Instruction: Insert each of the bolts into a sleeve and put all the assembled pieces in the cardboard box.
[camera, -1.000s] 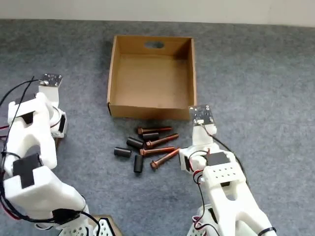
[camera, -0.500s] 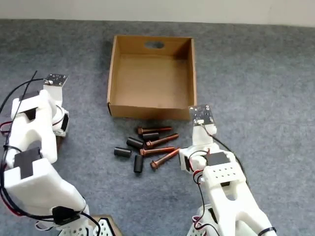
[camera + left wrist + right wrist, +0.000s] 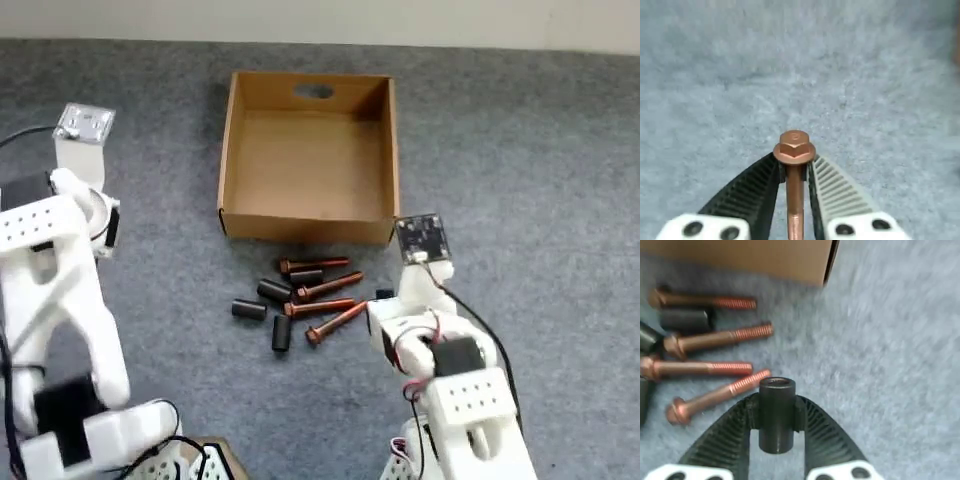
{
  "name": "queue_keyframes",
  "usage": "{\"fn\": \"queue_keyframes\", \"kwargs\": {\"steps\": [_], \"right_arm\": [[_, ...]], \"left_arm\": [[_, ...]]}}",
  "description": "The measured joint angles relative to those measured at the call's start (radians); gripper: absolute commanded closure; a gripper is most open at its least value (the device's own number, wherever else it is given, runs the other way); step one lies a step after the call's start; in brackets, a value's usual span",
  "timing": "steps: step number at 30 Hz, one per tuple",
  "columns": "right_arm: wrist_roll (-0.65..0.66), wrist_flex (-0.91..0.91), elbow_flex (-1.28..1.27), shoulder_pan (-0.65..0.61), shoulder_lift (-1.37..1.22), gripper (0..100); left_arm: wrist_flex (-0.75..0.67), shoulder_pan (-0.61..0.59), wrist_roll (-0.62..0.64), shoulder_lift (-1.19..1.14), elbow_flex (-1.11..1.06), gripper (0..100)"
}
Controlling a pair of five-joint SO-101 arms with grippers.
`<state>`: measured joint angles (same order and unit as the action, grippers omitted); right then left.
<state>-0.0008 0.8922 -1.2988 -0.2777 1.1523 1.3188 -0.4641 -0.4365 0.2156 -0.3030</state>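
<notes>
- Two parts are in hand, one per arm: the left jaws are closed on a bolt [image 3: 794,150] just under its head, and the right jaws are clamped around a sleeve [image 3: 776,412].
- Four more bolts [image 3: 320,306] and four sleeves [image 3: 273,290] lie loose in a heap mid-counter, just in front of the box [image 3: 308,225], which holds nothing yet.
- One judgement on the step: this looks like the first pairing, with both pieces picked up and not yet brought together.
- Well apart is how the two arms stand. The left arm [image 3: 50,260] is toward the counter's [image 3: 520,150] left edge, and the right arm [image 3: 440,350] is just beside the heap, near the box's front right corner.
- Next, the arms probably need to meet over the counter with shank and bore on one line.
- One snag is likely: the bolt's head sticks out past the jaw tips and its shank runs back between them, so the threaded end may be hard to offer to the sleeve.
- All bolts are copper-coloured metal with a flanged hex head, a smooth shank and a threaded tip.
- Each sleeve is a short, matt black cylinder with a round bore.
- Both pairs of jaws have ribbed inner faces.
- Plain brown cardboard makes up the box, which is shallow and open-topped, with an oval hand-hole in its far wall.
- Grey, fuzzy, carpet-like cloth covers the counter.
</notes>
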Motion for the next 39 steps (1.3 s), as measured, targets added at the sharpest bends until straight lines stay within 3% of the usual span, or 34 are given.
{"fn": "queue_keyframes", "kwargs": {"steps": [4,8,12,21,28,33,39], "right_arm": [[0.0,-0.023,-0.04,-0.029,0.201,99.0],[0.0,-0.157,-0.11,-0.107,0.338,99.0],[0.0,-0.315,-0.19,-0.157,0.417,99.0],[0.0,-0.646,-0.324,-0.169,0.44,99.0],[0.0,-0.692,-0.377,-0.169,0.445,99.0],[0.0,-0.692,-0.377,-0.161,0.445,99.0],[0.0,-0.692,-0.377,-0.071,0.445,99.0]], "left_arm": [[0.034,0.103,0.048,0.143,0.0,99],[0.008,0.23,0.261,0.276,0.0,99],[-0.091,0.348,0.477,0.376,0.0,99],[-0.382,0.549,0.663,0.407,-0.021,99],[-0.643,0.75,0.71,0.411,-0.12,99],[-0.687,0.85,0.71,0.413,-0.175,99],[-0.694,0.882,0.71,0.411,-0.203,99]]}}
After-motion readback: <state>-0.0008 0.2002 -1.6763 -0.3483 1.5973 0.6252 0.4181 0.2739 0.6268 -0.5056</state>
